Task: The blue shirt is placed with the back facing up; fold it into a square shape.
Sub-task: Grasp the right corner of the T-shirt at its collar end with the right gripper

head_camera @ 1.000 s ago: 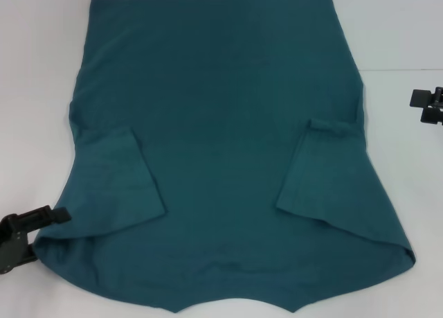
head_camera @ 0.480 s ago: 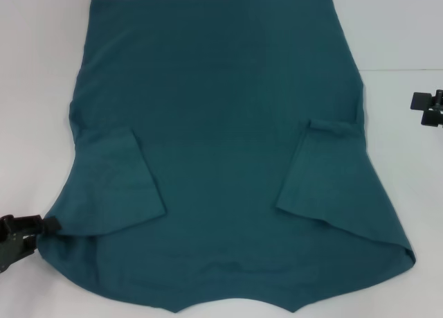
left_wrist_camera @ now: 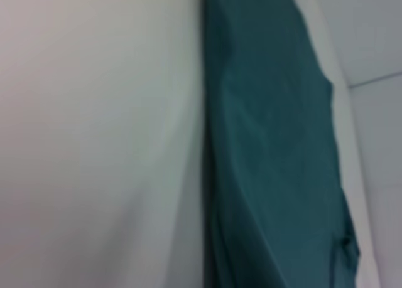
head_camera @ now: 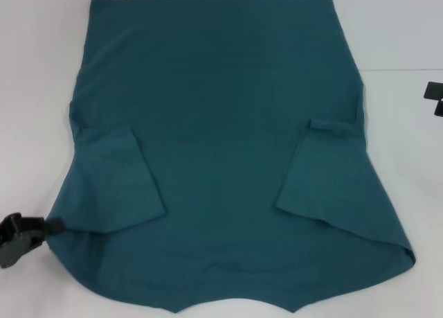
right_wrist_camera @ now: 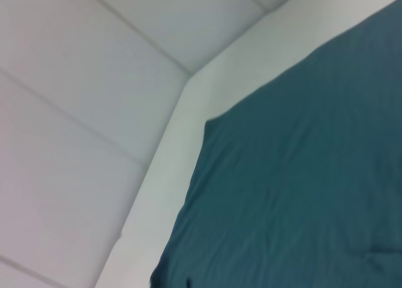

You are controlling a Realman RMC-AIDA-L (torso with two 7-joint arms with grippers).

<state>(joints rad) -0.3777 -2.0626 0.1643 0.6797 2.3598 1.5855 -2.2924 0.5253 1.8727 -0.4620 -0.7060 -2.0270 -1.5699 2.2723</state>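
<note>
You are looking at the blue shirt (head_camera: pixel 221 145) lying flat on the white table (head_camera: pixel 34 89), back up, both sleeves folded inward, no lettering showing. Your left gripper (head_camera: pixel 28 231) is touching its near-left edge; the right gripper (head_camera: pixel 435 100) is sitting well apart at the right. The left claw is nearly shut; whether the right claw is clenched or released cannot be told.

The blue shirt (head_camera: pixel 221 124) is soft cloth, matt all over, no sheen anywhere, with a fine knit look and shallow creases near the folded sleeves. In the left wrist view the same fabric (left_wrist_camera: pixel 270 150) shows gentle ripples along its edge. The bench (head_camera: pixel 41 89) under it is white, smooth and faintly glossy, with thin seam lines showing in the right wrist view. The left gripper (head_camera: pixel 24 233) looks like matt black hard plastic.
</note>
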